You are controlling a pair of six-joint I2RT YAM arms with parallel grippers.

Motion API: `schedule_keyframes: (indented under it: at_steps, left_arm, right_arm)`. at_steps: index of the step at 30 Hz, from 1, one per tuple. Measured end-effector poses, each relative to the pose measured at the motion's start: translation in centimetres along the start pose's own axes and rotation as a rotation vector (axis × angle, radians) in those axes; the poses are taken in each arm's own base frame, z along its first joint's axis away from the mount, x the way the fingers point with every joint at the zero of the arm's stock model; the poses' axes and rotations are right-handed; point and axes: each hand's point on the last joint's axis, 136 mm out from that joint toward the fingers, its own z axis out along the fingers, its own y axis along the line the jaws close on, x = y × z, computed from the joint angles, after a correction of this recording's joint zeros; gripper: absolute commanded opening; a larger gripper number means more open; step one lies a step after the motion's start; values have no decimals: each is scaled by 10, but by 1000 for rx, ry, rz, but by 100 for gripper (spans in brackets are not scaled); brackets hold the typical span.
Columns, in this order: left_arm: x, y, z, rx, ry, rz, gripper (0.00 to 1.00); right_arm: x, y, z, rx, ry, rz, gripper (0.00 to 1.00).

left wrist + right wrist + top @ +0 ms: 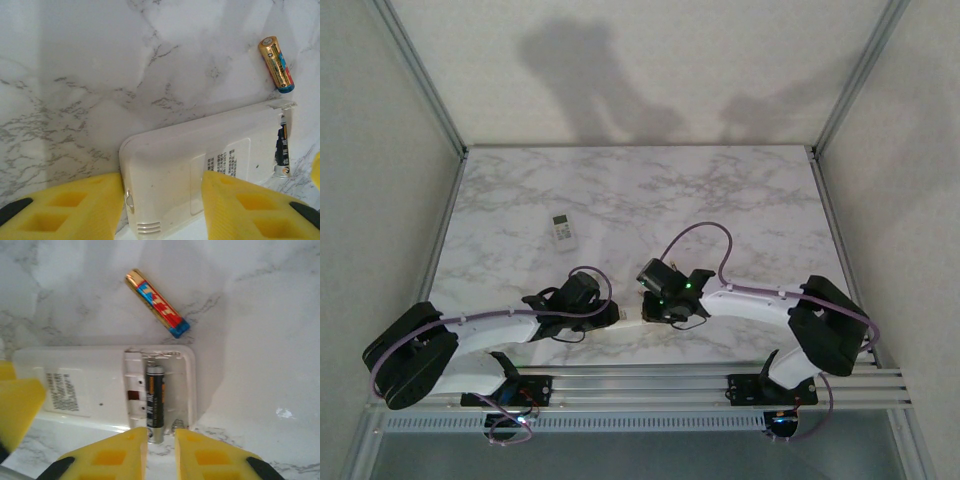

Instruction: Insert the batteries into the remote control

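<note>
Near-centre of the surface point(720, 200), both arms meet over the remote point(170, 160), which lies back-up with its battery bay point(134, 385) open. Left fingers point(70, 205) stand moderately apart at the remote's closed end. One touches its edge and the other sits over its back; clamped or not, cannot tell. Right fingers point(115, 455) are narrow and bracket the near tip of the dark battery point(155, 400). There is a sliver of gap on one side, so cannot tell if it is gripped. The dark battery lies in the open bay, near tip poking out past the remote's edge. The coppery battery point(156, 302) lies loose on the surface just beside the remote's bay end, at an angle. Further back left, well apart, a second small white remote point(564, 231) lies flat, face-up.
</note>
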Motion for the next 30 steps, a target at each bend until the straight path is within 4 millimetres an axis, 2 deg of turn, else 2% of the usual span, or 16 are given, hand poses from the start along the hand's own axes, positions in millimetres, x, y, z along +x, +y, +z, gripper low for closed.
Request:
schedule_keyframes:
  at_steps: [5, 18, 30]
  left_arm:
    - [0, 0, 0, 0, 0, 0, 47]
    - [0, 0, 0, 0, 0, 0, 47]
    - [0, 0, 0, 0, -1, 0, 47]
  right_arm:
    - [-4, 5, -2, -13, -9, 3, 24]
    - [1, -2, 16, 30, 22, 5, 12]
    - [-4, -4, 25, 57, 10, -24, 12]
